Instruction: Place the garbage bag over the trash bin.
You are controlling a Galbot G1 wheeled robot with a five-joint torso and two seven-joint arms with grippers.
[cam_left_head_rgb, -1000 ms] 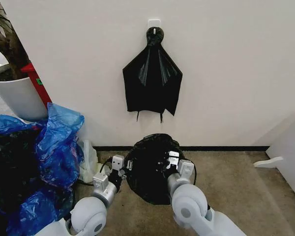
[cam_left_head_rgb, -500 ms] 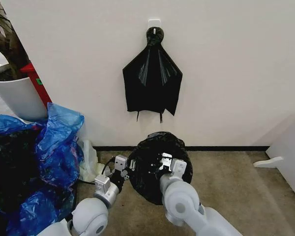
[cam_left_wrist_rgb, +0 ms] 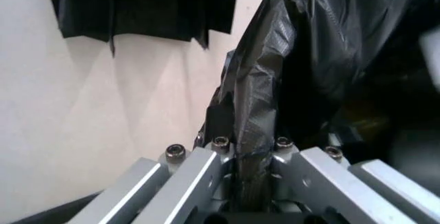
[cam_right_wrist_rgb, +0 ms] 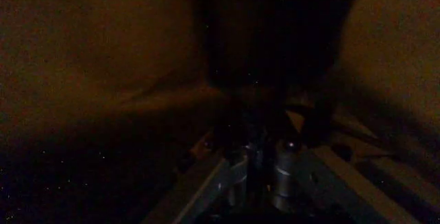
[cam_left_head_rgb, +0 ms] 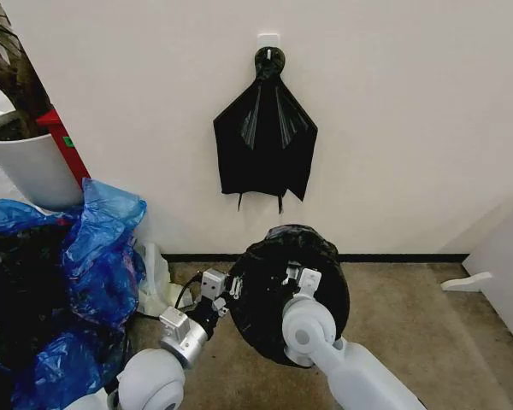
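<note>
The garbage bag (cam_left_head_rgb: 292, 290) is a glossy black bulging mass held above the carpet near the wall, between my two arms. My left gripper (cam_left_head_rgb: 228, 286) is at the bag's left edge; in the left wrist view its fingers (cam_left_wrist_rgb: 199, 170) are shut on a wrinkled fold of the garbage bag (cam_left_wrist_rgb: 275, 90). My right gripper (cam_left_head_rgb: 296, 276) is inside the open bag. The right wrist view is dark, with black plastic all around, and the right gripper (cam_right_wrist_rgb: 258, 157) looks shut on a fold of it. The trash bin is hidden.
A fan-shaped black plastic bundle (cam_left_head_rgb: 265, 145) hangs from a wall hook above the bag. Blue translucent bags (cam_left_head_rgb: 94, 248) pile up at the left, below a white plant pot (cam_left_head_rgb: 30, 166). A white panel (cam_left_head_rgb: 504, 265) stands at the right. Bare carpet (cam_left_head_rgb: 410, 325) lies between.
My left gripper has lifted the garbage bag, which now looks larger and sits higher and further right. My right arm has swung in towards the middle and my left gripper has reached further forward.
</note>
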